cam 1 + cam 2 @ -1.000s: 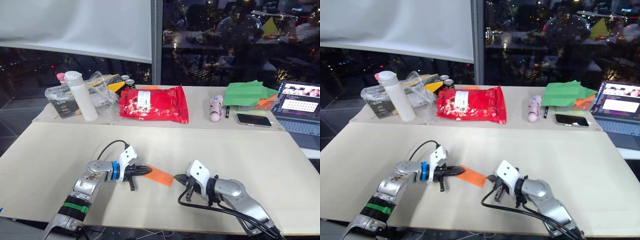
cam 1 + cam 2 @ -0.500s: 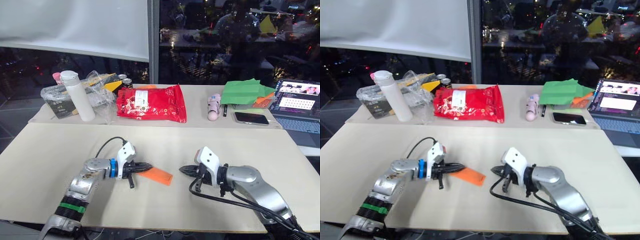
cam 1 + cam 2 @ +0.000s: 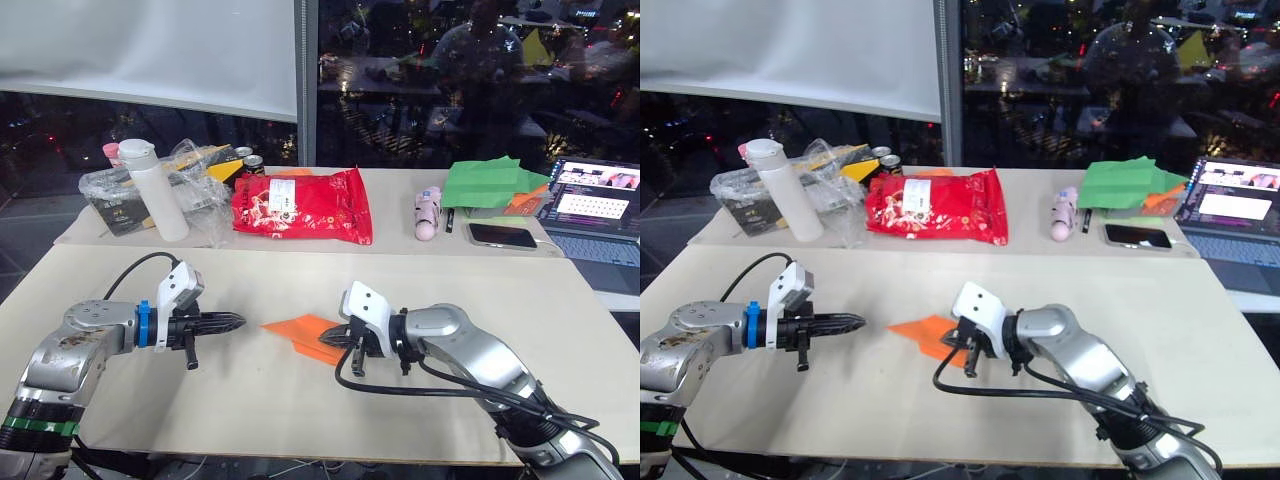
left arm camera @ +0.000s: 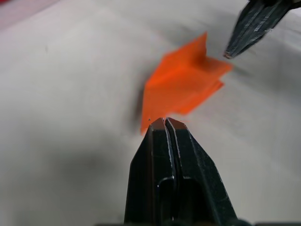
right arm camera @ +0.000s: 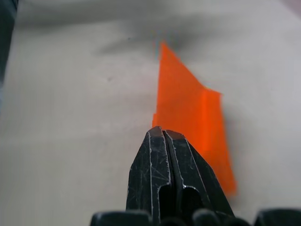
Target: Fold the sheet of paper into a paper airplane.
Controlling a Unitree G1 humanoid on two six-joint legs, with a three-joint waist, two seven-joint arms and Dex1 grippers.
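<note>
The sheet of paper (image 3: 296,331) is bright orange and lies flat on the near table, folded into a pointed wedge like a paper airplane, nose toward my left. My left gripper (image 3: 238,321) is shut and empty. It points at the nose from a short gap away, and the left wrist view shows the orange paper (image 4: 186,84) just beyond its tips. My right gripper (image 3: 329,341) is shut too, its tips at the wedge's right end. In the right wrist view the paper (image 5: 188,106) runs on under and past those tips, with nothing between the fingers.
On the far table stand a white bottle (image 3: 150,190) by a clear plastic bag, a red snack bag (image 3: 305,205), a pink item (image 3: 428,212), a green paper stack (image 3: 495,185), a phone (image 3: 505,237) and a laptop (image 3: 600,205).
My left gripper has drawn back to the left, off the paper. My right gripper has moved left onto the paper's right end. The paper now lies as a wider pointed wedge.
</note>
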